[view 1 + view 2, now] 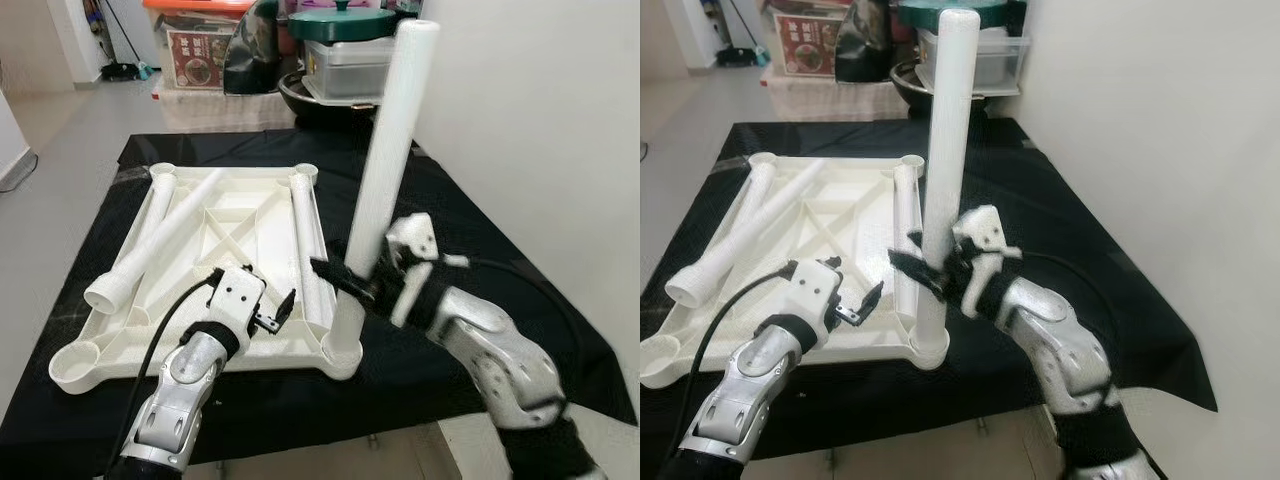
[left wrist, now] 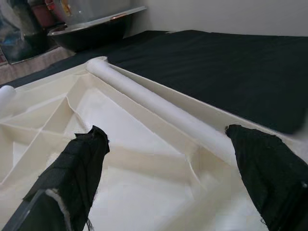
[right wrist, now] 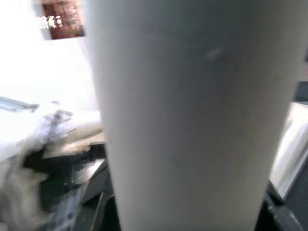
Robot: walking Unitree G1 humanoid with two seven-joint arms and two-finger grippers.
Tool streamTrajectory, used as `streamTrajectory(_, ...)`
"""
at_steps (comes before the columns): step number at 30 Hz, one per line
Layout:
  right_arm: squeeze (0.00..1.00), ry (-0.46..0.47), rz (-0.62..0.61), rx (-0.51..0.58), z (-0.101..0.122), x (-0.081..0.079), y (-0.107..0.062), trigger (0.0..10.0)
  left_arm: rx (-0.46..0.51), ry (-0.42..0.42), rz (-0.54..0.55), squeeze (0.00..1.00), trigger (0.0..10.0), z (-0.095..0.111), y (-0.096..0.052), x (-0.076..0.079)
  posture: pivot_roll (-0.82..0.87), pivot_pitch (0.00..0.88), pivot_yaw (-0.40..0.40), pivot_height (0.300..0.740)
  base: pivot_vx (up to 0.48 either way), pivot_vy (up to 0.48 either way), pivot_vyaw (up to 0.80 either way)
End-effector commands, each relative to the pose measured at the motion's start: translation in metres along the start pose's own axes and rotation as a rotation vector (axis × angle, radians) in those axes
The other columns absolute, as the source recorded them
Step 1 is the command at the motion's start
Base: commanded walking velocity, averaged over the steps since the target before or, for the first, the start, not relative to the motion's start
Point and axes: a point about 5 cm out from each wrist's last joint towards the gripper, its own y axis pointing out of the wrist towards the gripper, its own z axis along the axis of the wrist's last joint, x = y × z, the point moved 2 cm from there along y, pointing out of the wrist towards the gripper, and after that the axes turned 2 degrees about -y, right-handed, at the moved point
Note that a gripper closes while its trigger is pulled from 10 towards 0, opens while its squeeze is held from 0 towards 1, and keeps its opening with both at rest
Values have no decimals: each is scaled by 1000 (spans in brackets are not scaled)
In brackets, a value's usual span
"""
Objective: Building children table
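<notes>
Upturned white tabletop (image 1: 240,215) on black cloth (image 1: 470,230) at frame centre, right gripper (image 1: 345,278) pinching upright table leg (image 1: 385,165) standing in the lower-right corner socket, left gripper (image 1: 272,312) spread over the tabletop's near edge, three loose legs (image 1: 160,240) lying inside.

The red printed box (image 1: 198,58) on the floor behind the table carries lettering. It is too small to read.

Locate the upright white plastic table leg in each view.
Left eye: upright white plastic table leg, right of centre, in the near right socket of the upturned white tabletop, gripped by the right gripper.
Right eye: centre.
Left wrist: not visible.
Right wrist: close-up.
Shared landmark: black cloth.
</notes>
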Motion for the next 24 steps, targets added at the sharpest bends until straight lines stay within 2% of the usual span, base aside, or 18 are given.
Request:
streamTrajectory(1, 0, 70, -434, -161, -38, 59, -21, 0, -8, 2, -12, 0, 10000, -2, 0, 2, 29, 0, -80, 740, 0, 0, 0)
streamTrajectory(2, 0, 81, -588, -203, -47, 75, -29, 0, -8, 2, -13, 0, 10000, -2, 0, 2, 29, 0, -80, 740, 0, 0, 0)
streamTrajectory(3, 0, 75, -679, -222, -52, 81, -35, 0, -7, 2, -13, 0, 10000, -2, 0, 2, 32, 0, -81, 740, 0, 0, 0)
streamTrajectory(4, 0, 55, -735, -238, -56, 81, -38, 0, -8, 2, -12, 0, 10000, -2, 0, 1, 31, 0, -80, 740, 0, 0, 0)
streamTrajectory(7, 0, 29, -750, -256, -60, 76, -37, 0, -11, 3, -13, 0, 10000, -3, 0, 1, 28, 0, -76, 740, 0, 0, 0)
streamTrajectory(8, 0, 41, -734, -271, -65, 67, -33, 10000, -10, 3, -15, 0, 10000, -3, 0, 2, 36, 0, -76, 740, 0, 0, 0)
streamTrajectory(14, 0, 68, -677, -228, -60, 57, -25, 10000, -8, 4, -16, 0, 10000, -2, 0, 2, 34, 0, -73, 740, 0, 0, 0)
streamTrajectory(15, 1000, 90, -643, -180, -53, 56, -23, 10000, -8, 5, -17, 0, 10000, -2, 1, 1, 34, 0, -73, 740, 0, 0, 0)
streamTrajectory(17, 1000, 90, -643, -180, -53, 56, -23, 10000, -8, 5, -17, 0, 10000, -2, 1, 1, 34, 0, -73, 740, 0, 0, 0)
streamTrajectory(18, 1000, 100, -636, -128, -44, 57, -19, 10000, -7, 6, -18, 0, 10000, -2, 1, 1, 32, 0, -73, 740, 0, 0, 0)
streamTrajectory(19, 596, 119, -613, -67, -33, 60, -15, 10000, -7, 6, -19, 0, 10000, -2, 1, 1, 29, 0, -72, 740, 0, 0, 0)
streamTrajectory(20, 596, 130, -598, -27, -25, 61, -13, 10000, -7, 6, -19, 0, 10000, -2, 1, 1, 28, 0, -72, 740, 0, 0, 0)
streamTrajectory(22, 596, 130, -598, -27, -25, 61, -13, 10000, -7, 6, -19, 0, 10000, -2, 1, 1, 28, 0, -72, 740, 0, 0, 0)
streamTrajectory(23, 0, 134, -521, 18, -15, 58, -8, 10000, -6, 5, -20, 0, 10000, -2, 1, 2, 27, 0, -72, 740, 0, 0, 0)
streamTrajectory(24, 0, 134, -521, 18, -15, 58, -8, 10000, -6, 5, -20, 0, 10000, -2, 1, 2, 27, 0, -72, 740, 0, 0, 0)
